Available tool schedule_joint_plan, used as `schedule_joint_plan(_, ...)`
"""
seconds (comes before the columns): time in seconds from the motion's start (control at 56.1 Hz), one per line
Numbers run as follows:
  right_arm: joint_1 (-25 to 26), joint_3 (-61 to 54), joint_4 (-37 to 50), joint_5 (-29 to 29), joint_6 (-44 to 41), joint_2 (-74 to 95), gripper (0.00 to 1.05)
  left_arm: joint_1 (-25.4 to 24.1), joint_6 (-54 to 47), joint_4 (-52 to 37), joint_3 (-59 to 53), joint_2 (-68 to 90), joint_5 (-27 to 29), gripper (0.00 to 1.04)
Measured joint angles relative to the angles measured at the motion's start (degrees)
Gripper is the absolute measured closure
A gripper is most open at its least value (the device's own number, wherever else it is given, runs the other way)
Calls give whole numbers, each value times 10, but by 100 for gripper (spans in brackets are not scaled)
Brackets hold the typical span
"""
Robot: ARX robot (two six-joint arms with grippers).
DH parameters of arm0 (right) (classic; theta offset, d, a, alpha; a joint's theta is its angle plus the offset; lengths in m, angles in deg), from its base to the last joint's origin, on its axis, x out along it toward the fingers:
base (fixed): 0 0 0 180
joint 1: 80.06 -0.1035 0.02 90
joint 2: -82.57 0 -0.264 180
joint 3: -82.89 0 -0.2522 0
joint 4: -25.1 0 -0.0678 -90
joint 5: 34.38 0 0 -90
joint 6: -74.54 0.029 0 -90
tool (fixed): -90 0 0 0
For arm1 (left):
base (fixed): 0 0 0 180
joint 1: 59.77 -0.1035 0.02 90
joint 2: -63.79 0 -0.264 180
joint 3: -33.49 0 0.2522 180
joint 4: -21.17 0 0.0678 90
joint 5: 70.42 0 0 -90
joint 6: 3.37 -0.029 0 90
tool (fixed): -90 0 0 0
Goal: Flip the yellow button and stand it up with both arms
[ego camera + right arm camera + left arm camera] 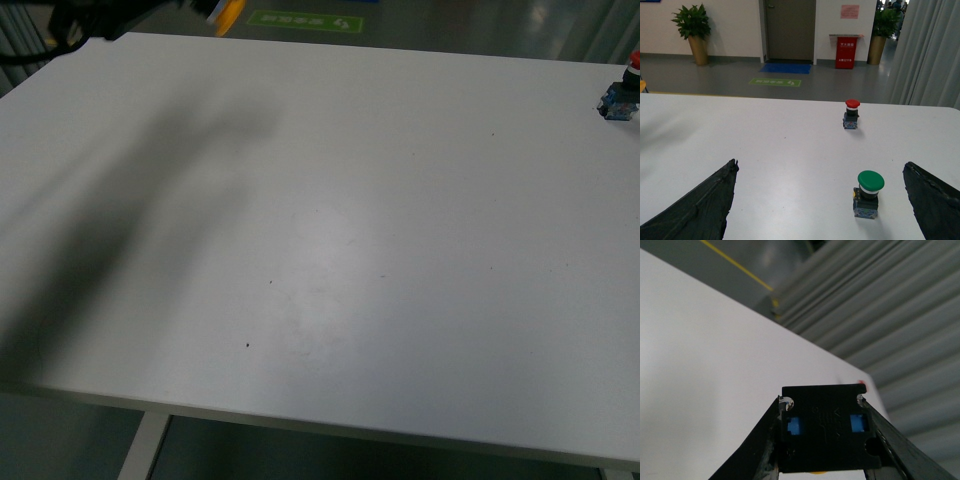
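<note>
The left tool [822, 405] is closed on the yellow button [825, 435]. Its two thin dark fingers [765, 440] press on the two opposite sides of the black contact block, which has two small blue windows. The block fills the gap between the fingertips, and only a thin piece of the yellow cap shows behind it, on the side toward the wrist. The tool and the button hang in the air above the white worktop [400, 250], not touching it. In the front view the left arm [90, 20] is at the far left corner of the worktop, with the yellow cap [228, 14] just at its end, and a wide shadow lies on the worktop under it.

The right tool [821, 167] is wide open and holds nothing. A green-capped switch [870, 192] stands upright ahead of it, nearer to one finger than to the other, touching neither. A red-capped switch [852, 114] stands upright farther ahead, well apart from this tool.
</note>
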Motion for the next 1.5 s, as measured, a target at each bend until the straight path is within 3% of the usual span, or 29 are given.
schedule_joint_plan(0.143,0,0,0,0,0,0,7,67,202,-139,-12,1,6,69)
schedule_joint_plan(0.356,0,0,0,0,0,0,7,156,453,-340,-13,27,72,70)
schedule_joint_plan(0.891,0,0,0,0,0,0,7,169,469,-344,-14,28,79,70)
schedule_joint_plan(1.14,0,0,0,-2,0,0,7,212,470,-338,-69,16,62,70)
schedule_joint_plan(1.497,0,0,0,0,0,0,7,209,471,-338,-69,15,66,70)
